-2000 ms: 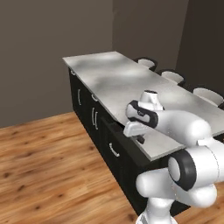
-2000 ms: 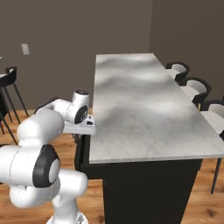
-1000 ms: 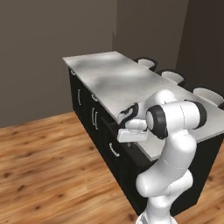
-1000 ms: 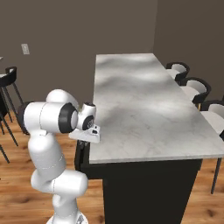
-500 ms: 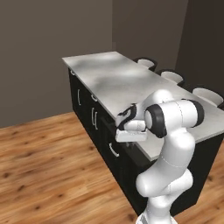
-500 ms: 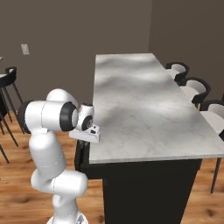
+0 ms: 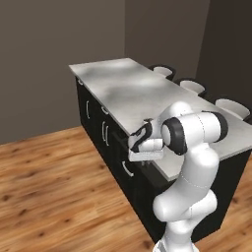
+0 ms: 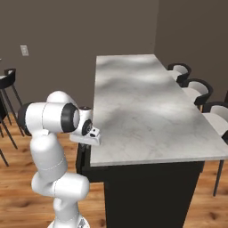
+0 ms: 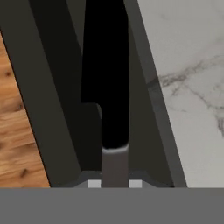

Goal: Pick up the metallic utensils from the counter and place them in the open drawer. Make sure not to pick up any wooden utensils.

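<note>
My gripper (image 9: 114, 183) is shut on a slim all-black knife (image 9: 107, 65), one of the metallic utensils. Its blade points away from the hand. Under the knife lies the dark inside of the open drawer (image 9: 57, 65), beside the edge of the marbled counter (image 9: 188, 65). In the left base view the gripper (image 7: 142, 155) hangs just off the counter's (image 7: 128, 93) near edge, above the drawer front (image 7: 127, 170) with its curved silver handle. From the right, the gripper (image 8: 87, 137) sits at the left edge of the counter (image 8: 133, 102). The wooden utensils are out of view.
Black cabinet doors with vertical silver handles (image 7: 104, 130) line the counter's base. Stools (image 8: 196, 87) stand along its far side, and bar stools (image 8: 6, 84) stand at the left. Wooden floor (image 7: 54, 187) spreads out in front of the cabinets.
The arm has swung its elbow up and carried the hand from over the counter edge out and down over the drawer. In the last half second it has barely moved. The grip is unchanged.
</note>
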Available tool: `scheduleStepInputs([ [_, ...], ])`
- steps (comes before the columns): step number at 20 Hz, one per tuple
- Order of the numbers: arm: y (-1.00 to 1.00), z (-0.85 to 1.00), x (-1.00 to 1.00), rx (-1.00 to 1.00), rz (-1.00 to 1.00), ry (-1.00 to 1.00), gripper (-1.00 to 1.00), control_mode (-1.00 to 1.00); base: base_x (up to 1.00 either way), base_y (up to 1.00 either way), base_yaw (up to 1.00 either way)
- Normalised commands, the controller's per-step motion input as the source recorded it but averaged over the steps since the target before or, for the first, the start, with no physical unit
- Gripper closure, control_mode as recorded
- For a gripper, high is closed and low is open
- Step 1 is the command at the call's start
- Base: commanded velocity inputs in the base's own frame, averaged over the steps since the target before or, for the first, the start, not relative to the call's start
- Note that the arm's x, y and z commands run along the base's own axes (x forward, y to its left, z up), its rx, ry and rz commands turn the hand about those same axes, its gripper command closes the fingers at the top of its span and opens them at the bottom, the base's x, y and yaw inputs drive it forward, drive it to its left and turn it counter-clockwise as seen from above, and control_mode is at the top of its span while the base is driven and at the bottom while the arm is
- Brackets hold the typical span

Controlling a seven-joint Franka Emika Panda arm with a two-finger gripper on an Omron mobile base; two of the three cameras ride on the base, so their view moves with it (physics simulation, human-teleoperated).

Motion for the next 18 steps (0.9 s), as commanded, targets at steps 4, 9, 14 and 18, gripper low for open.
scheduleStepInputs([
  [4,0.92,-0.96,-0.45,0.00,0.13,0.00,1.00,-1.00,0.00,0.00,0.00],
  [9,1.00,-0.73,-0.69,0.00,0.14,0.00,1.00,-1.00,0.00,0.00,0.00],
  [14,0.94,-0.56,-0.52,0.00,0.11,0.00,1.00,-1.00,0.00,0.00,0.00],
  [18,0.79,-0.44,-0.40,0.00,0.11,0.02,1.00,-1.00,0.00,0.00,0.00],
])
